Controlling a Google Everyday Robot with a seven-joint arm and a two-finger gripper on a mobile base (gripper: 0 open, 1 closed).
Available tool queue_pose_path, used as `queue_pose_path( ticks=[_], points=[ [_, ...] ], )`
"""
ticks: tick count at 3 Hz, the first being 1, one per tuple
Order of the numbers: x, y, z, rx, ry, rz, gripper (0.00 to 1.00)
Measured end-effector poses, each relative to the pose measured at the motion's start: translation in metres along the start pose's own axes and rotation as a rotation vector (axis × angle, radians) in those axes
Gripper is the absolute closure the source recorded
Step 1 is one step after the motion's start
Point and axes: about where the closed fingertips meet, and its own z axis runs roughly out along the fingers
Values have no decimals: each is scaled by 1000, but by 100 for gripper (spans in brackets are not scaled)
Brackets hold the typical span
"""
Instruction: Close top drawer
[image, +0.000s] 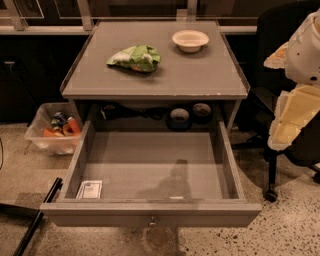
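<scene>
Top drawer (150, 170) is sitting pulled well out toward the near side, tray exposed. Its front panel (100, 214) is facing us with the knob (152, 219) at centre. The hand (292, 117) is hanging at the right edge, high up and well apart from the drawer. Its fingers are apart.

Risks I'm flagging:
1. Any approach is starting from the right. A push landing on the panel's right end is likely racking the drawer and jamming it, so contact should be landing near the knob.
2. Contact too high means the hand is slipping over the panel's top edge into the tray.
3. 2 rolls of tape are sitting at the far end under the bench (200, 75). If they're in the travel path, the drawer is stopping short.
4. The chair (272, 165), just right of the drawer, is crowding the arm's route.

White packet (90, 189) is lying flat in the near-left corner, probably not fouling anything.
</scene>
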Motion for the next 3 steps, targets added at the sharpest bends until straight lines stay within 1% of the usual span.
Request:
queue_pose_path(
  ticks=[1,2,3],
  points=[
    [0,0,0,0,0,0,0],
    [-4,4,7,1,-24,-5,0],
    [-22,27,29,-14,-92,-22,0]
  ],
)
